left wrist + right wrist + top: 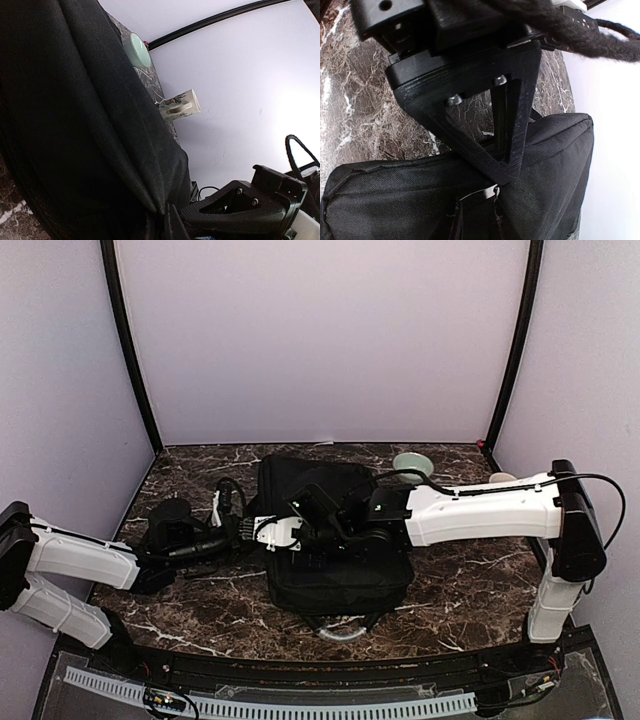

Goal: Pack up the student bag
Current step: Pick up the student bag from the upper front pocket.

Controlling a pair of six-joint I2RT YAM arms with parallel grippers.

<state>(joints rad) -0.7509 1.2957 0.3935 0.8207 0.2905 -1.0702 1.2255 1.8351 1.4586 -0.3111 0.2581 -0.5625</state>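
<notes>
Nearest the lens, in the right wrist view, a black triangular finger point(506, 120) of the left gripper point(268, 531) is seen with its tip set against the fabric of the student bag point(345, 575). Its partner is not shown, so it cannot be told from this view whether these jaws are open or closed. Everything is borne by the dark marble table point(470, 580). The student bag is laid flat at the middle of it, with its long axis run from the far side toward the near edge, slightly skewed so that the near end is shifted rightward. The grey looped handle point(340, 632) is pointed at the arm bases, so the bag's top is turned to the near edge. The white right arm point(480, 510) is stretched across the bag from the right, and the left arm point(80, 558) is reached in low from the left, both grippers being brought close together at the bag's left edge. The left gripper point(232, 532) is closed, and in its wrist view folds of the bag's fabric are gathered and pinched at its fingers. A pale green bowl point(412, 462) is placed just beyond the bag's far right corner, and a white patterned mug point(502, 478) is found to its right, partly hidden behind the right arm.
</notes>
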